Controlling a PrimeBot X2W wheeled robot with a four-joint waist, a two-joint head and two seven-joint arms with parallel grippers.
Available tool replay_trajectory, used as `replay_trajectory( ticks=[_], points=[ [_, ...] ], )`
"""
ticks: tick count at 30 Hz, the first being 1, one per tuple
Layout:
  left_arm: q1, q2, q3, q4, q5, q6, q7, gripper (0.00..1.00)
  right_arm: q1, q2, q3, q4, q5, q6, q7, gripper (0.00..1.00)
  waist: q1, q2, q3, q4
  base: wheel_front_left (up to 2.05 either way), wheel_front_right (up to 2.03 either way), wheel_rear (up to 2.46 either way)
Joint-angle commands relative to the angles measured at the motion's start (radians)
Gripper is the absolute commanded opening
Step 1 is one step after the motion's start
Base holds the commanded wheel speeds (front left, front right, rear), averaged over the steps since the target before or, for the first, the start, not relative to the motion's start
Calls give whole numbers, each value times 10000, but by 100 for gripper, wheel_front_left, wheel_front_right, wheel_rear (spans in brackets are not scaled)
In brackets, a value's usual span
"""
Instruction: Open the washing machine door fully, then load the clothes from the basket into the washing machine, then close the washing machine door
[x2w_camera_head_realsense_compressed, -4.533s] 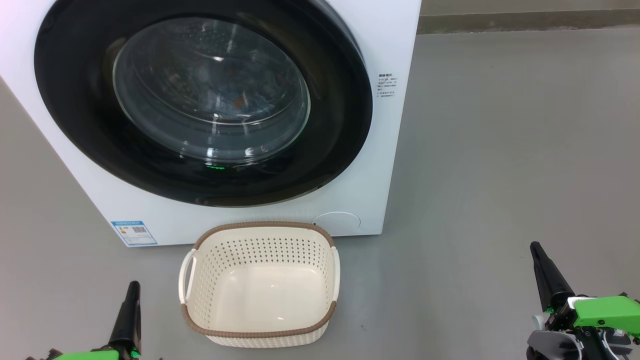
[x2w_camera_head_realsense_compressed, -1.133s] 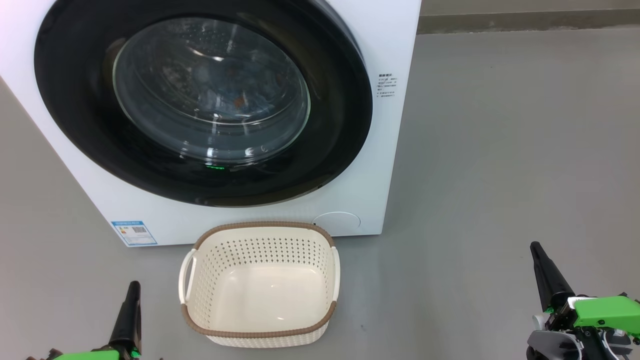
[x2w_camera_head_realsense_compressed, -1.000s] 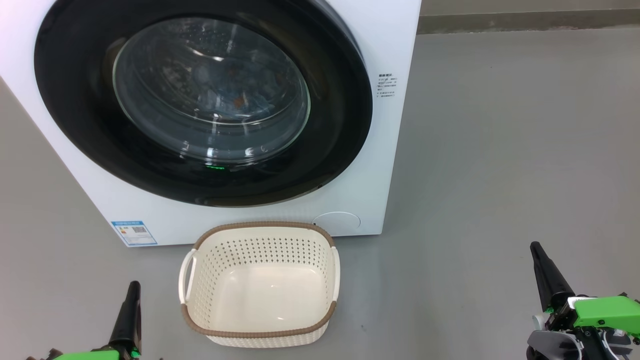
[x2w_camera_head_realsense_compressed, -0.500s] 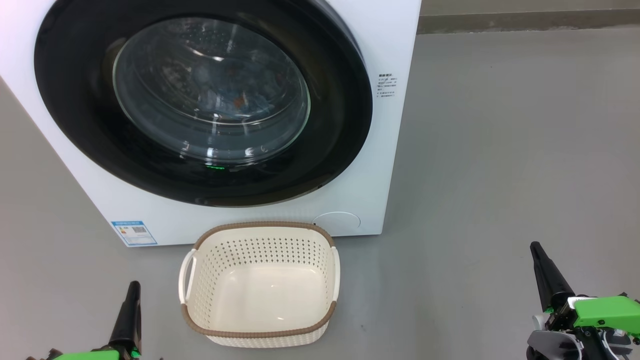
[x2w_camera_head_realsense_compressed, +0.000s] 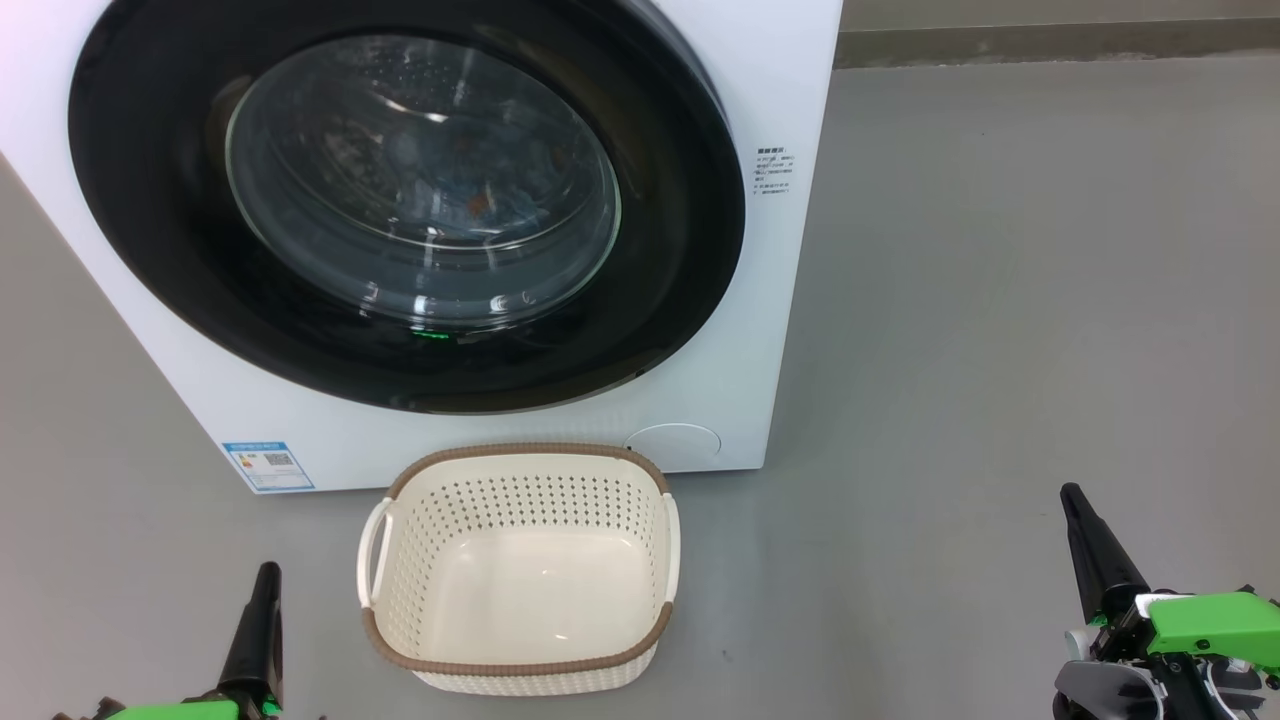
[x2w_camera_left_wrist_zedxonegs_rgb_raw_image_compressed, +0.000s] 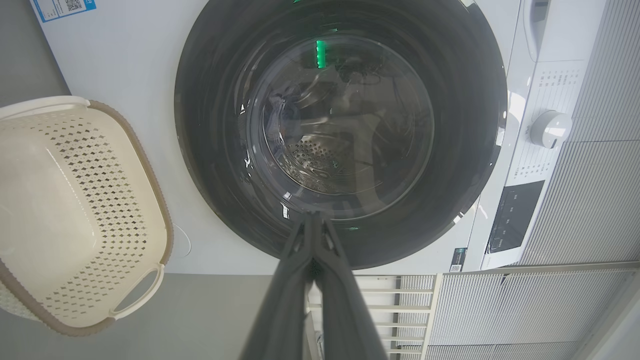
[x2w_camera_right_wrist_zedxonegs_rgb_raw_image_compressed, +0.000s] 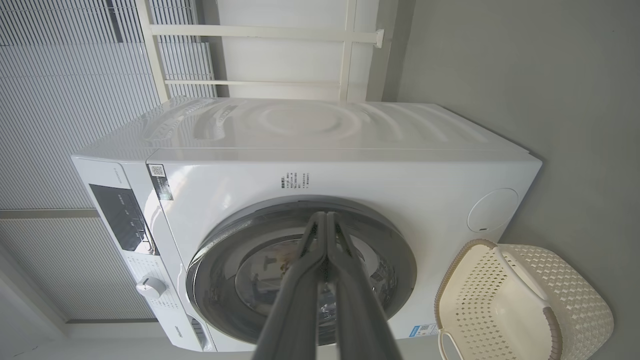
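Washing machine door (x2w_camera_head_realsense_compressed: 160, 200) sitting shut on washing machine (x2w_camera_head_realsense_compressed: 760, 330), clothes (x2w_camera_head_realsense_compressed: 480, 203) lying behind its glass. Basket (x2w_camera_head_realsense_compressed: 520, 450) standing on floor (x2w_camera_head_realsense_compressed: 1000, 300) just before machine. You're holding left gripper (x2w_camera_head_realsense_compressed: 266, 575) and right gripper (x2w_camera_head_realsense_compressed: 1072, 498) low, jaws pressed together.

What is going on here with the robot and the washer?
Nothing is being handled right now. The big white front-loading washing machine has its round black-rimmed glass door shut; light blue fabric with orange patches shows dimly behind the glass. The cream perforated plastic basket with a brown rim stands empty on the floor before it. The left gripper and the right gripper are shut, hold nothing and touch nothing.
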Motion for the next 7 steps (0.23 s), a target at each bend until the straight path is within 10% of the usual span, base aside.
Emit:
replay_trajectory(
  ticks=[1, 7],
  points=[
    [-422, 95, 267, -312, -81, 6, 60, 0, -437, -81, 176, -295, 34, 2, 52, 0, 0, -1, 0, 0, 0, 0, 0],
    [-422, 95, 267, -312, -81, 6, 60, 0, -437, -80, 176, -295, 34, 2, 52, 0, 0, -1, 0, 0, 0, 0, 0]
  ],
)
